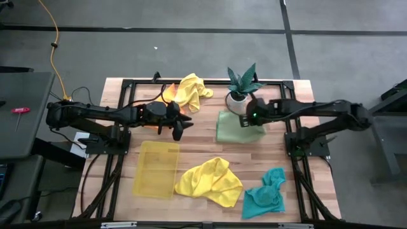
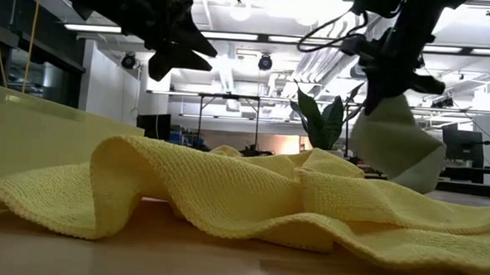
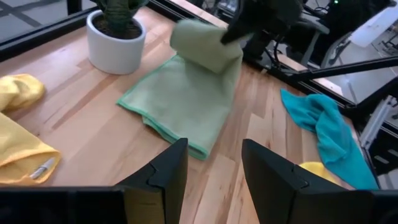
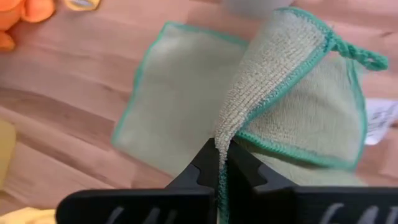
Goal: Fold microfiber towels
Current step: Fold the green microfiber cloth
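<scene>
barely started tbh. right gripper (image 4: pixel 219 167) is pinched tight on an edge of the olive-green towel (image 1: pixel 236 129) and holds it up by the potted plant (image 1: pixel 242 84), mid-fold. left gripper (image 3: pixel 214 165) hangs half open, empty. yellow towel (image 1: pixel 208 181), teal towel (image 1: pixel 265 194) and the other yellow towel (image 1: pixel 190 90) lie crumpled. the high and right wrist views show the orange towel (image 4: pixel 21 14).

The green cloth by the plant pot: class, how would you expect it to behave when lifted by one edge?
Probably floppy: the green cloth bends over where the right claw pinches its edge, while the rest lies flat on the table. Likely light, since that thin pinch holds it up. Its looped weave suggests it is not slippery.
</scene>
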`<state>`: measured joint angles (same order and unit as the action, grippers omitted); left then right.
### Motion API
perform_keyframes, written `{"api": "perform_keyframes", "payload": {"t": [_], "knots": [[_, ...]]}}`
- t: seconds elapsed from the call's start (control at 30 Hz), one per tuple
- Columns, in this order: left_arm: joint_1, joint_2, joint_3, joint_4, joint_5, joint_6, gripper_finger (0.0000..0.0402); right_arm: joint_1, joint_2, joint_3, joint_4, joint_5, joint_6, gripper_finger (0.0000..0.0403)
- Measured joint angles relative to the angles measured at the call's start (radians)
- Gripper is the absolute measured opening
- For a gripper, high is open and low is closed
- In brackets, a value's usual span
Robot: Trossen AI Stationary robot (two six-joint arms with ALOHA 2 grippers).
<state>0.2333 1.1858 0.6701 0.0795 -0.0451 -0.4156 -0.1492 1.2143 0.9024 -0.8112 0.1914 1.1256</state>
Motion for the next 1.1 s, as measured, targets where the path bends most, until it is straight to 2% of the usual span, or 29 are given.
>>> {"api": "perform_keyframes", "payload": {"t": [0.5,0.67,0.93,1.1], "knots": [[0.000,0.000,0.000,0.000,-0.019,0.000,0.0142,0.133,0.228,0.000,0.357,0.107,0.223,0.0000],[0.000,0.000,0.000,0.000,-0.019,0.000,0.0142,0.151,0.304,0.000,0.416,0.146,0.292,0.0000],[0.000,0.000,0.000,0.000,-0.019,0.008,0.0142,0.164,0.387,0.000,0.510,0.145,0.359,0.0001],[0.000,0.000,0.000,0.000,-0.019,0.027,0.0142,0.161,0.409,0.000,0.523,0.142,0.389,0.0024]]}}
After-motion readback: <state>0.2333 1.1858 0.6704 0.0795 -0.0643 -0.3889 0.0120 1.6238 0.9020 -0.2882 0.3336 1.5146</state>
